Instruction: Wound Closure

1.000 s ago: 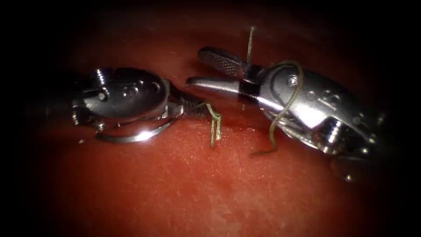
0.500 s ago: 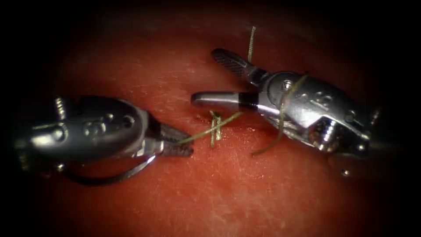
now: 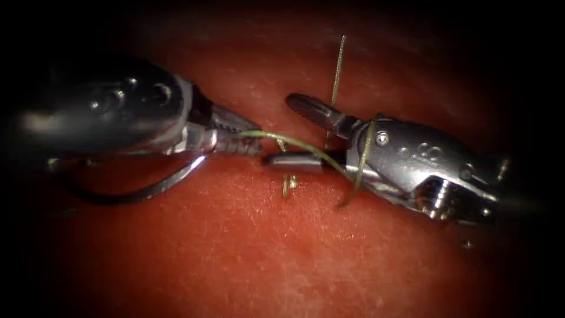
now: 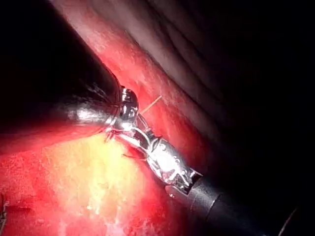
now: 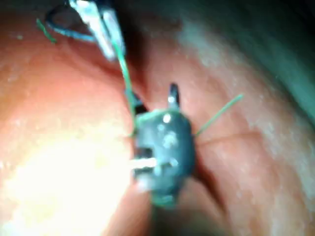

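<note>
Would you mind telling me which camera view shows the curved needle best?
The endoscope view: the needle curves in full below the left tool, which is shut on the thread running to the open right tool; whether it enters the tissue is unclear. The right wrist view shows a blurred arc. In the left wrist view I cannot make it out.

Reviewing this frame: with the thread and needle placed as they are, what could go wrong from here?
1. The left tool is shut on the thread, which wraps the right tool; its open jaws could snag the loop.
2. The needle is held in the left tool's jaws, out of the tissue, and might scrape it.
</note>
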Robot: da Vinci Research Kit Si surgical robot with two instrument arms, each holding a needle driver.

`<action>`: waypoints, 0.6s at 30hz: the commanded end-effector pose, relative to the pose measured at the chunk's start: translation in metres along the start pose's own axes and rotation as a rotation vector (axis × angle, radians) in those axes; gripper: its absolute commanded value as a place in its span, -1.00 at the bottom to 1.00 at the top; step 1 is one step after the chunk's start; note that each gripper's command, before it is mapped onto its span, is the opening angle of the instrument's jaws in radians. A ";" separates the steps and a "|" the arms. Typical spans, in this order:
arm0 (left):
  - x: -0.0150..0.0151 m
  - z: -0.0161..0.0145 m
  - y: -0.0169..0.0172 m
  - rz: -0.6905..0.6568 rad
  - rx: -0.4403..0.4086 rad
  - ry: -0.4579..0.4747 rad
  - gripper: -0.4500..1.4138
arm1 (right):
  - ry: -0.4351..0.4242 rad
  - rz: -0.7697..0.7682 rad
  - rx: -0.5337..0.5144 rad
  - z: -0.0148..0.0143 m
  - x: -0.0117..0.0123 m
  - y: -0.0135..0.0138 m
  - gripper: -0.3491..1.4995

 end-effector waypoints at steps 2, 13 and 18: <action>0.0005 0.0014 -0.0009 0.006 -0.001 0.002 -0.89 | 0.002 -0.004 0.024 0.0009 -0.0007 -0.0005 0.47; -0.0008 0.0047 -0.0070 0.038 0.037 -0.042 -0.89 | 0.011 -0.009 0.086 0.0006 -0.0008 -0.0013 0.33; -0.0025 0.0069 -0.0070 0.056 0.036 -0.054 -0.89 | 0.016 -0.009 0.100 0.0009 -0.0007 -0.0015 0.25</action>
